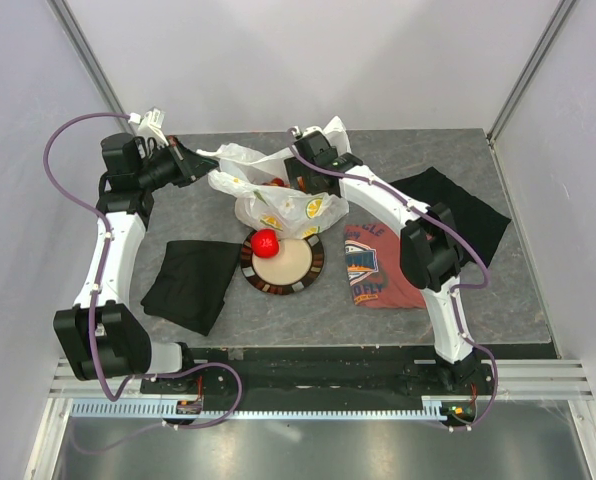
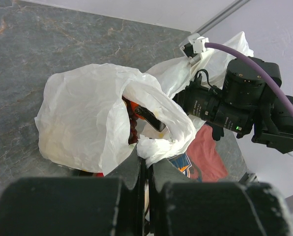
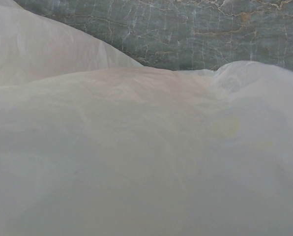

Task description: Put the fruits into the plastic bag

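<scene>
Pinching the thin, crinkly white citrus-print plastic bag (image 2: 87, 118) at its bunched rim, your left tool (image 2: 146, 164) is clamped shut; that limp, slippery film holds best there. The bag slumps centre-back on the grey bench (image 1: 508, 300), long axis left-to-right, mouth gaping up around the right tool (image 1: 300, 182), whose spread you cannot tell.

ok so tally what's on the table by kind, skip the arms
black cloths: 2
red printed t-shirt: 1
plastic bag: 1
plate: 1
red apple, on the plate: 1
total: 6, leaving out whatever fruit is inside the bag, which is too hidden to count
</scene>
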